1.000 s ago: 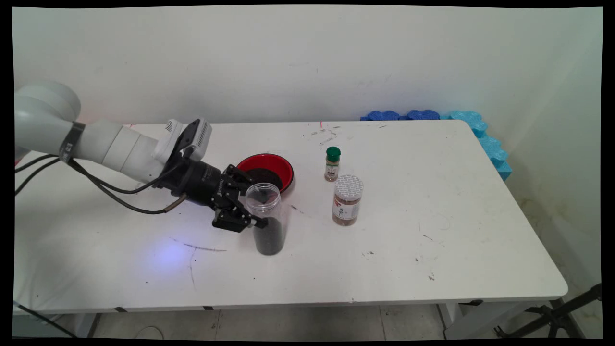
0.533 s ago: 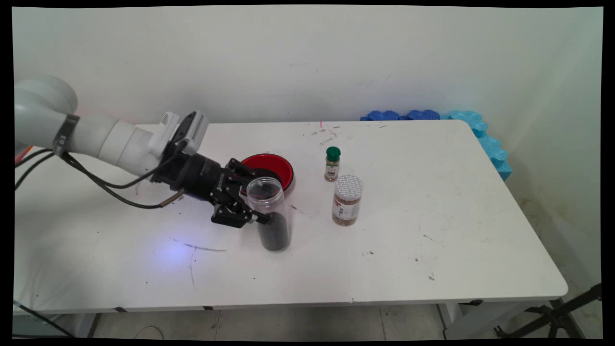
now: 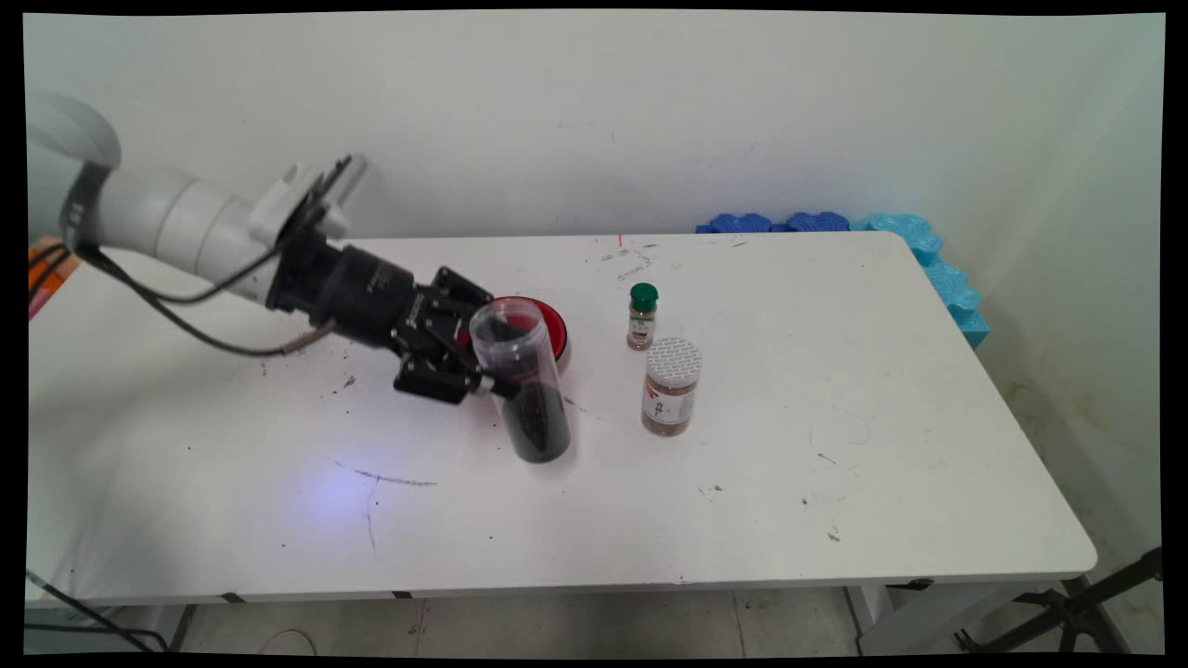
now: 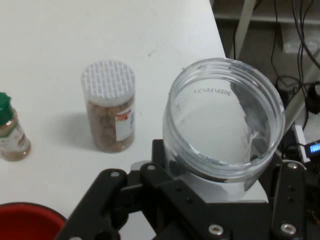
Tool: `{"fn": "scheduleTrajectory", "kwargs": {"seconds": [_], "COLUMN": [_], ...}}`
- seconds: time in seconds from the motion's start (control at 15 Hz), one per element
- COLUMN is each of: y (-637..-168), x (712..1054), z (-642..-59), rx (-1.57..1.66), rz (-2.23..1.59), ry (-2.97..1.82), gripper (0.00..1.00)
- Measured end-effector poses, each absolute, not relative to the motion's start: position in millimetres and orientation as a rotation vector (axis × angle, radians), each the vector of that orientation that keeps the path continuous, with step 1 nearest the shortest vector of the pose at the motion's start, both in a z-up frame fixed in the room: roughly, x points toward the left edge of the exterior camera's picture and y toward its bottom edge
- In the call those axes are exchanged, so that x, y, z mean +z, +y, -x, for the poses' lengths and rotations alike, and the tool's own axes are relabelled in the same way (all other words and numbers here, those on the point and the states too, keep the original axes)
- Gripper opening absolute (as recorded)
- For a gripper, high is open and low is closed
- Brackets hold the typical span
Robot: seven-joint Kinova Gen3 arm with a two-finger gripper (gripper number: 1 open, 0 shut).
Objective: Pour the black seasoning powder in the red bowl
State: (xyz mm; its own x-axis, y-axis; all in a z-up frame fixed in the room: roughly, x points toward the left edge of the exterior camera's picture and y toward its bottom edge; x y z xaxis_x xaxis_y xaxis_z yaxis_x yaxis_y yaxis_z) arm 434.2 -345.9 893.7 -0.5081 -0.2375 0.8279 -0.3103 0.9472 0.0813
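- My gripper [image 3: 492,385] is clamped around a clear open-topped jar [image 3: 524,380], one finger on each side of its middle.
- The jar is tilted — its open mouth leans up and toward the wall and my arm, while its bottom end points down toward the table's near side.
- Dark granules fill the lower part of the jar; the upper part is clear and looks empty.
- In the main view the jar's bottom sits low over the white table [image 3: 835,482]; I cannot tell whether it touches the surface.
- In the hand view the jar's round rim [image 4: 225,112] fills the frame right above my black linkage, and I look straight into its open mouth.
- Just behind the jar, toward the wall, sits a red bowl [image 3: 548,320] — the jar and my gripper hide most of it in the main view, and only a sliver of its rim [image 4: 30,220] shows at the hand view's bottom left corner.
- To the jar's right stands a jar with a white lattice lid [image 3: 670,385], upright, holding brown contents and wearing a label; the hand view shows it [image 4: 110,112] near my jar but apart from it.
- Just behind that one stands a small green-capped spice bottle [image 3: 641,316], also upright, seen at the hand view's left edge [image 4: 11,130].
- Blue foam pieces [image 3: 891,241] lie along the table's far right corner, against the wall.
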Motion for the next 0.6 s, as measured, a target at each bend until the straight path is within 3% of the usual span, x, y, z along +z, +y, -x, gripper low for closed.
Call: {"fn": "scheduleTrajectory", "kwargs": {"seconds": [0.6], "y": [-369.3], "x": [937.0], "z": [-445.1], "rx": [0.056], "rz": [-0.559], "ry": [-2.037], "gripper": [0.0]}}
